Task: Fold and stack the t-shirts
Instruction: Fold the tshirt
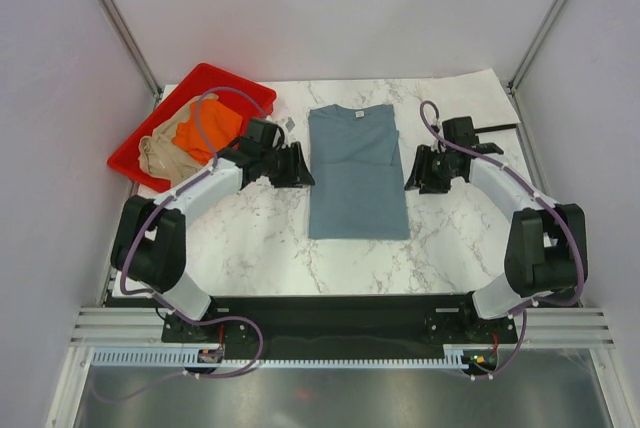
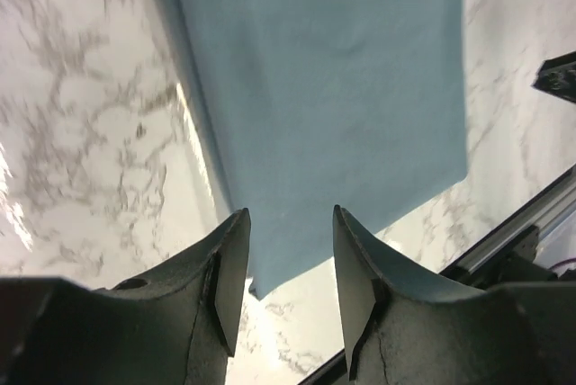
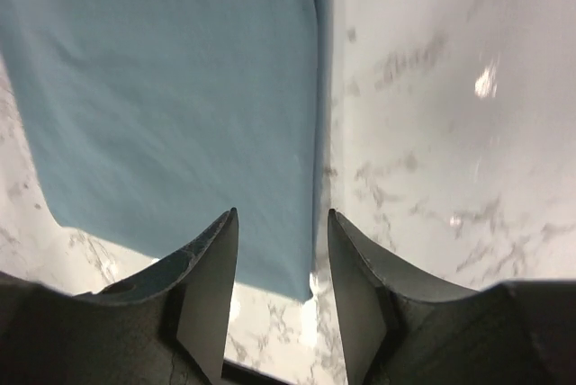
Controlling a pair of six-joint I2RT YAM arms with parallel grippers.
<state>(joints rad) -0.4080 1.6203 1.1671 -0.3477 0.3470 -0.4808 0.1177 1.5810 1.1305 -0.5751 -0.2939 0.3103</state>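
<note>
A slate blue-grey t-shirt [image 1: 355,173] lies flat in the middle of the marble table, sides folded in to a long rectangle, collar at the far end. My left gripper [image 1: 298,165] hovers beside its left edge, open and empty. My right gripper [image 1: 418,170] hovers beside its right edge, also open and empty. In the left wrist view the shirt [image 2: 333,79] fills the space beyond the gripper [image 2: 291,223]. In the right wrist view the shirt's edge [image 3: 171,106] runs between the fingertips of the gripper [image 3: 281,223]. An orange t-shirt [image 1: 215,128] and a tan one [image 1: 160,155] lie crumpled in the tray.
A red plastic tray [image 1: 225,76] sits at the table's far left corner, behind the left arm. A black bar [image 1: 498,129] lies near the far right edge. Grey walls close in both sides. The arms' base rail [image 2: 522,223] runs along the near edge.
</note>
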